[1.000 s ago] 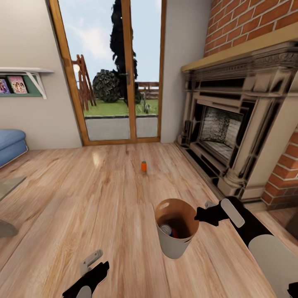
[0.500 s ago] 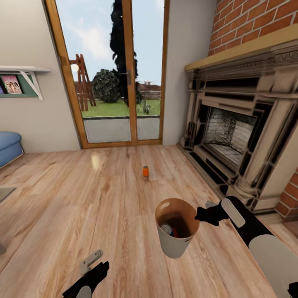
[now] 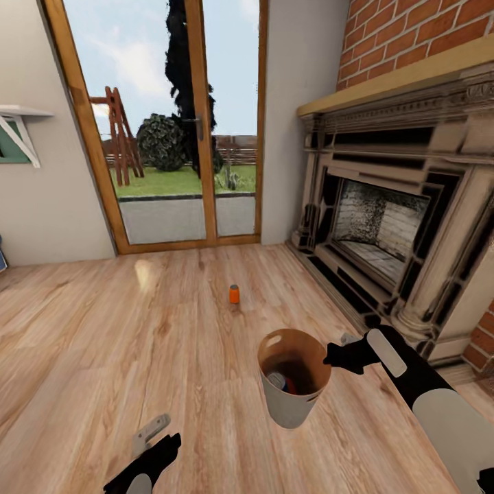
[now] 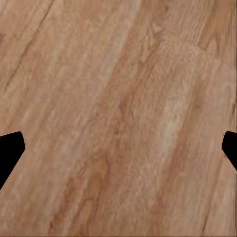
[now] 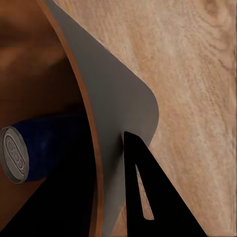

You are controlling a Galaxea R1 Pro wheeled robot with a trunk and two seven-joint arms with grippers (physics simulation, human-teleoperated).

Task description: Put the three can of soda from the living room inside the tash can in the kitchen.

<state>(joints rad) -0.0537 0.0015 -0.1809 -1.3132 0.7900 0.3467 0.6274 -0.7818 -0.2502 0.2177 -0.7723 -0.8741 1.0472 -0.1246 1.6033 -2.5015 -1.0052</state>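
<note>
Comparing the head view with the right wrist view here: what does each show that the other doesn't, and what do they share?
Head view alone: an orange can of soda standing on the floor toward the glass doors, the fireplace, and the left gripper.

Right wrist view alone: a close-up of the top of the dark blue can lying on its side inside the bin.

Both: the tash can held at its rim by the right gripper, over wood floor.

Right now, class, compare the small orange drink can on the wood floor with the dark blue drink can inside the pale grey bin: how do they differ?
The small orange drink can stands upright; the dark blue drink can lies on its side. The orange can sits alone on the open light wood floor toward the glass doors; the blue can rests inside the pale grey bin that the right gripper holds by the rim. Both are small cylinders.
</note>
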